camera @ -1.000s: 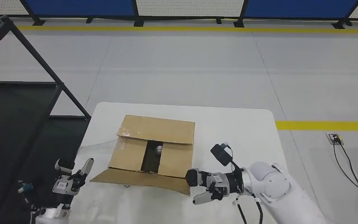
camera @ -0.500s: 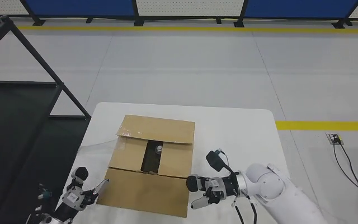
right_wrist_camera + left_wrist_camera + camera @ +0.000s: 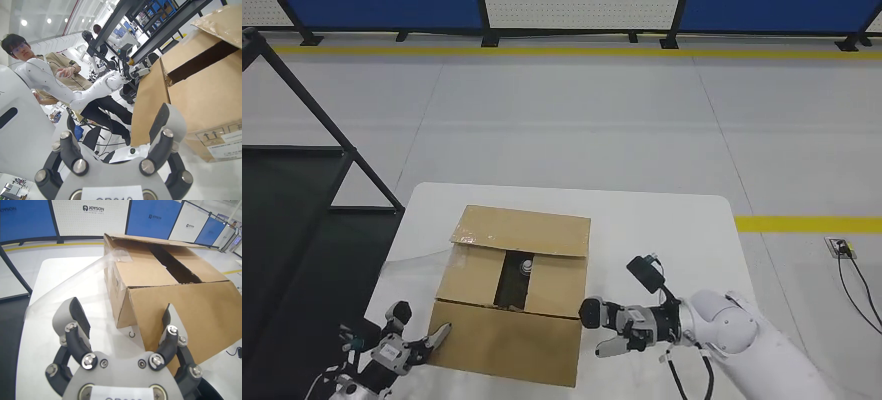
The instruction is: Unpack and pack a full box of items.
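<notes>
A brown cardboard box [image 3: 522, 240] stands mid-table, its top flaps parted by a dark slot where a small capped item [image 3: 526, 266] shows. The near flap [image 3: 507, 345] slopes out and down over the front. My left gripper [image 3: 414, 345] is open at that flap's left corner. In the left wrist view one finger [image 3: 168, 319] touches the near flap [image 3: 189, 317] and the other [image 3: 79, 315] stands over bare table. My right gripper [image 3: 597, 330] is open at the flap's right edge. In the right wrist view a finger [image 3: 164, 121] stands before the box's side [image 3: 198, 106].
A strip of clear tape [image 3: 105, 262] trails from the box's left corner onto the white table [image 3: 672, 240]. A small C-shaped ring [image 3: 132, 334] lies by the box's front corner. A black frame [image 3: 332, 150] stands to the table's left.
The near flap has swung outward and down toward the front. My left gripper has come in from the table's left side to the flap's corner. The right gripper stayed by the flap's right edge.
</notes>
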Robot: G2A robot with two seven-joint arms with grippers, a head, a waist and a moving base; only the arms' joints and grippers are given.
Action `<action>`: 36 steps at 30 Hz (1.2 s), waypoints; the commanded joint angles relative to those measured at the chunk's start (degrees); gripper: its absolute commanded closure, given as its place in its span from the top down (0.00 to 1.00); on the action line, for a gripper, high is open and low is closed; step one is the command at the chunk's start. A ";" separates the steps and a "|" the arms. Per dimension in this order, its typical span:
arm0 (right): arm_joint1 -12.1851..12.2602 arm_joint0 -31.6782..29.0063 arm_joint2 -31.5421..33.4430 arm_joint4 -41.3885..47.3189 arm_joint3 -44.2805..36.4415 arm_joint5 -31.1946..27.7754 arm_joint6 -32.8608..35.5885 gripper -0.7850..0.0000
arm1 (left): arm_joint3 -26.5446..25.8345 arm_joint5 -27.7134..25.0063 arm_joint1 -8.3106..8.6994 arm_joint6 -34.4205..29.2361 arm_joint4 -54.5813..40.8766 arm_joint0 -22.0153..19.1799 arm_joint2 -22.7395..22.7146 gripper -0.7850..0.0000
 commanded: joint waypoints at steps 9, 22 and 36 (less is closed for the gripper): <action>-0.05 0.00 0.38 1.64 -0.24 -0.41 -0.42 1.00 | 1.71 8.23 -0.46 2.33 4.39 -3.00 3.83 1.00; 0.37 -0.87 1.53 1.59 -0.69 -0.89 -0.89 1.00 | 1.31 6.15 -0.33 1.65 5.52 -4.99 6.22 1.00; 0.47 -1.09 2.46 3.17 -0.35 -1.16 -1.16 1.00 | -0.01 5.24 -0.28 0.79 8.32 -5.37 9.78 1.00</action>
